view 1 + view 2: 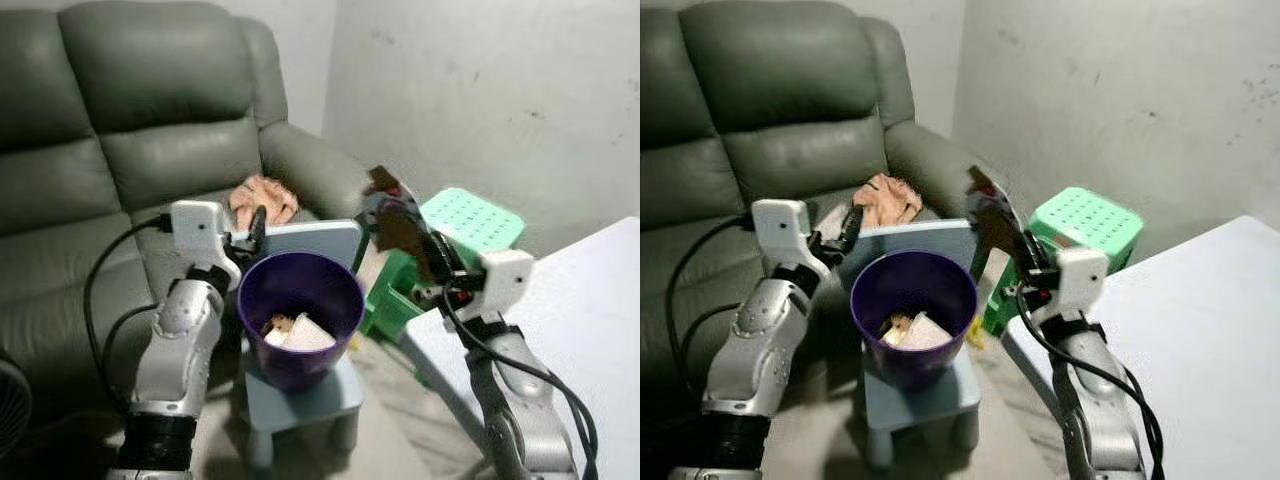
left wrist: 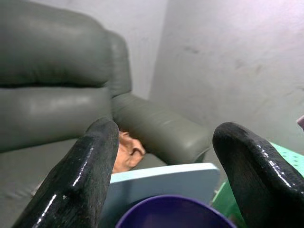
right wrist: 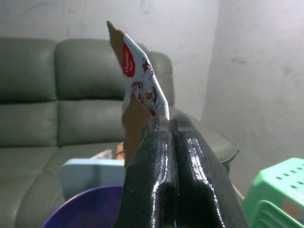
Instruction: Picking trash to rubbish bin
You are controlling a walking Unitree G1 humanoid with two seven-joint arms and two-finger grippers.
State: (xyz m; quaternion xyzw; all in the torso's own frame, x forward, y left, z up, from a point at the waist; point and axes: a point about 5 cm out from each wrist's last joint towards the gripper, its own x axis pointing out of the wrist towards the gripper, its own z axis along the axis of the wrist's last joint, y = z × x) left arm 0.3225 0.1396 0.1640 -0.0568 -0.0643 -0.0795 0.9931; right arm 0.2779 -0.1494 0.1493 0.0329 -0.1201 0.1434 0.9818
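Pinching a torn piece of carton (image 3: 137, 90), the right claw (image 1: 400, 225) is hovering just right of the purple bin (image 1: 300, 315), carton standing upright. Beside the bin's left rim, the left claw (image 1: 256, 228) is sitting spread, empty.

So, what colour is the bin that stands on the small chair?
The bin is dark purple, seen best in the left eye view.
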